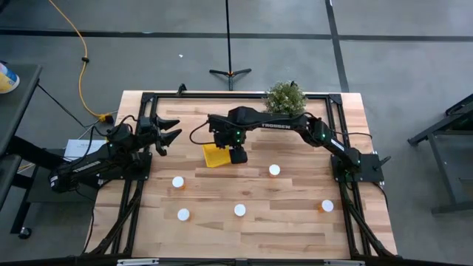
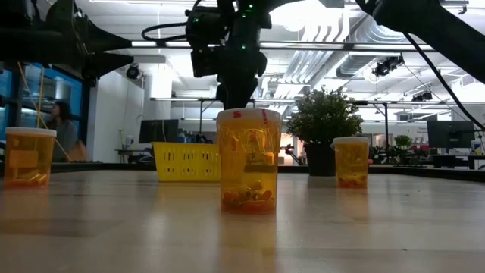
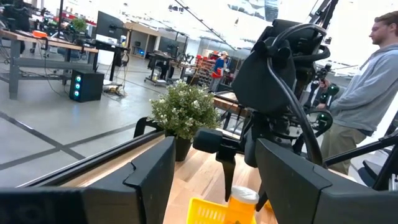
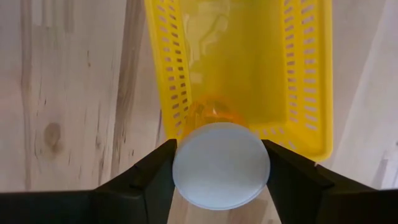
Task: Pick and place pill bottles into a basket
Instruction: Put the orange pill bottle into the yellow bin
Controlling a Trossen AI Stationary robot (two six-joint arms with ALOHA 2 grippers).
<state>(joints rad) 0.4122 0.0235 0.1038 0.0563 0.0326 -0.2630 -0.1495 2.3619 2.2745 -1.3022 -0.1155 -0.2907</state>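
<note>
Yellow plastic, slotted along its low walls, makes up the basket, which sits on the wooden table toward the far side, near the potted plant. The right gripper hangs over the basket's edge with its fingers closed against the white cap of a pill bottle; the orange body hangs down over the basket's near wall and its floor shows beyond. Five more pill bottles stand upright and well apart on the table nearer the front: and. The left gripper waits above the table's left far corner, fingers spread and holding nothing. A person stands beyond the table.
</note>
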